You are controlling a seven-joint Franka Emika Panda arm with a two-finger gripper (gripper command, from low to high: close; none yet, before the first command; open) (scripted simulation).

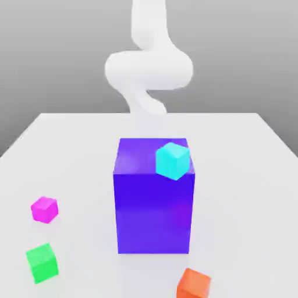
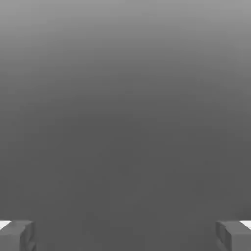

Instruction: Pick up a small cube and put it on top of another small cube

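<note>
While my jaws (image 2: pixel 125 235) stand wide with nothing between them, the cyan cube (image 1: pixel 173 160) rests atop the purple block (image 1: pixel 153 198).

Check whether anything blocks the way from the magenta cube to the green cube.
Nothing visible does. The magenta cube and the green cube sit apart on bare table at the exterior view's left; the big purple block stands off to their right.
</note>
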